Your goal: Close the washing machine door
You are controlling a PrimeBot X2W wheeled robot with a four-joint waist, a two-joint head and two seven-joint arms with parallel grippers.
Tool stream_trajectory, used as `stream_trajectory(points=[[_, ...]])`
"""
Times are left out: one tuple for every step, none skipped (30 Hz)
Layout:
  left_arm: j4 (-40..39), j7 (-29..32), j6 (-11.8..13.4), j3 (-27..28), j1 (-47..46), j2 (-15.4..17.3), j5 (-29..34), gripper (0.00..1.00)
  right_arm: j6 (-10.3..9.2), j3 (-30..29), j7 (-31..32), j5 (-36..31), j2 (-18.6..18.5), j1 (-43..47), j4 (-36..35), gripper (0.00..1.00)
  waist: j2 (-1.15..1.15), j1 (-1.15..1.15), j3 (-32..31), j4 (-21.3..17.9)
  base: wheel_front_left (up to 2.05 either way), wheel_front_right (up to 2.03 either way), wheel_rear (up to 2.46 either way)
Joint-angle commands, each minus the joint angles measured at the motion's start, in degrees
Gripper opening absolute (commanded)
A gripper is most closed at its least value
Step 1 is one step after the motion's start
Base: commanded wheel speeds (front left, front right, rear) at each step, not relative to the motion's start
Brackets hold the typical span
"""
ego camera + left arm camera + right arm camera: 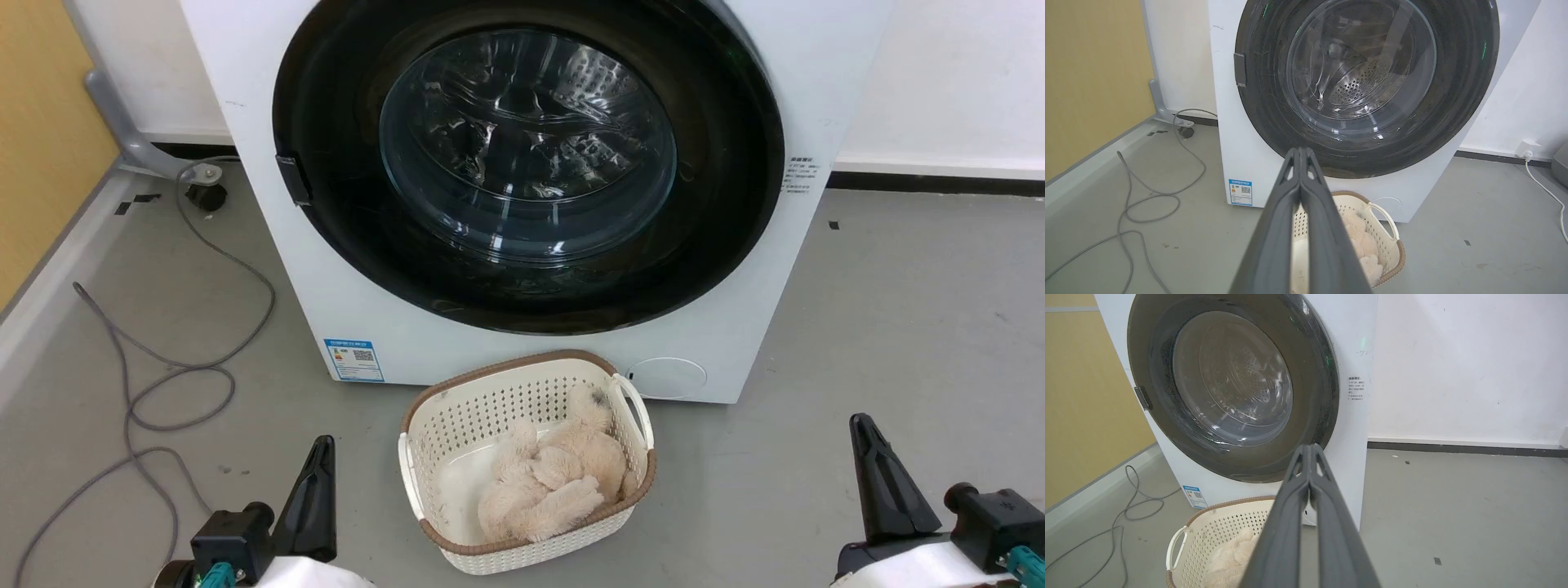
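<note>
Door (526, 147) is reckoned shut flush, so left gripper (322, 457) (7 o'clock) and right gripper (865, 445) (5 o'clock) are parked pinched closed.

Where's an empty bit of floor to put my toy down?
The grey floor right of the washing machine, up to the wall, is mostly bare. Left of it grey cables loop about, and the basket sits right in front.
</note>
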Motion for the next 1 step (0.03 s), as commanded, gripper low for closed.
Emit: stream_trajectory(points=[[-0.52,0.32,0.4,0.07,-0.23,0.0,0.64,0.0,-0.01,0.15,0.24,-0.74,0.12,-0.32,-0.34,0.0,0.0,0.0,0.01,-0.03,0.0,0.0,0.0]])
